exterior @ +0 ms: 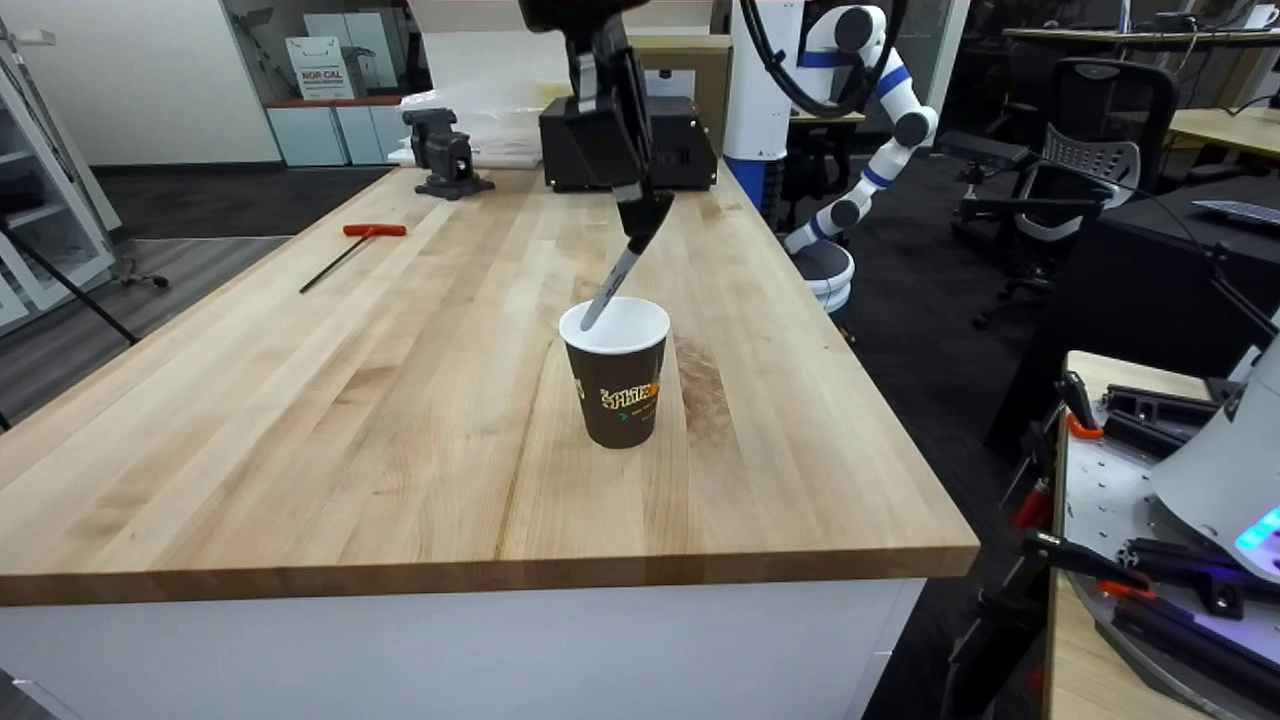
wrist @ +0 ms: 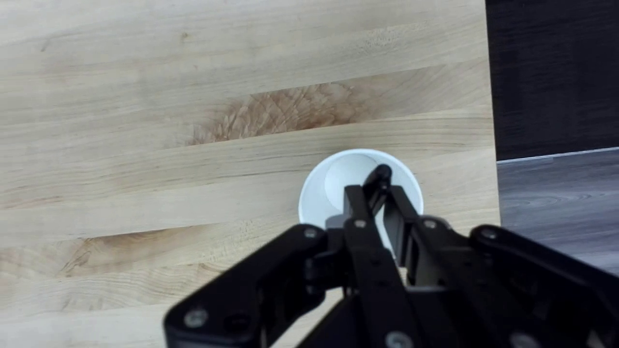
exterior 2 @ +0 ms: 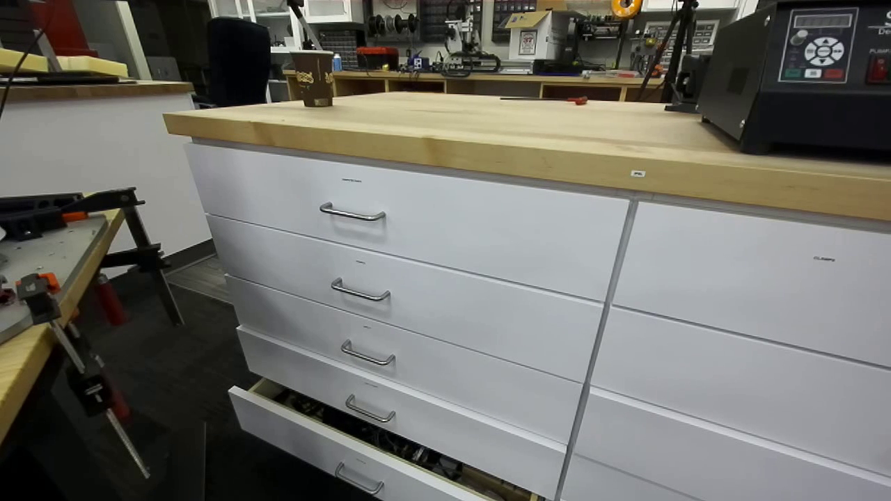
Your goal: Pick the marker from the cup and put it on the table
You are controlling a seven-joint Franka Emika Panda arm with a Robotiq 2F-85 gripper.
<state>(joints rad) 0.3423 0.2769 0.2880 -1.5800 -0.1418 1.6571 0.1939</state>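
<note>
The marker (exterior: pixel 610 290) has a grey barrel and a black end. It leans at a tilt with its lower end inside the cup. The cup (exterior: pixel 618 400) is dark brown with yellow print and a white rim, upright on the wooden table (exterior: pixel 400 420). It also stands on the table in an exterior view (exterior 2: pixel 314 80), where marker and gripper do not show. My gripper (exterior: pixel 640 205) is above the cup, its fingers closed around the marker's black upper end. In the wrist view the fingertips (wrist: pixel 376 200) flank the marker's dark end (wrist: pixel 379 176) over the white cup interior (wrist: pixel 316 200).
A red T-handled tool (exterior: pixel 375 230) lies further back on the table. A black vise (exterior: pixel 447 155) and a black machine (exterior: pixel 680 145) stand at the far end. The cup is near a table edge (wrist: pixel 492 121). A lower drawer (exterior 2: pixel 334 438) is open.
</note>
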